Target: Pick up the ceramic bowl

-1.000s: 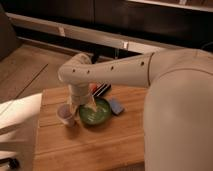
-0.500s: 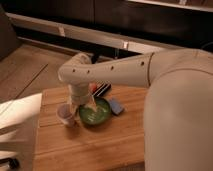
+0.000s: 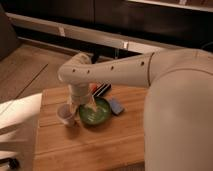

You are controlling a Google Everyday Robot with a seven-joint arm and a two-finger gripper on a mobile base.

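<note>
The ceramic bowl is round, shallow and glossy green. It sits on the wooden table, left of centre. My gripper hangs from the white arm and reaches down above the bowl's left rim. A small pale cup stands just left of the bowl, touching or nearly touching it. A flat blue block lies just right of the bowl.
A dark striped object lies on the table behind the bowl. The robot's large white body fills the right side. A bright patch of light lies on the floor at the left, off the table. Dark cabinets are behind.
</note>
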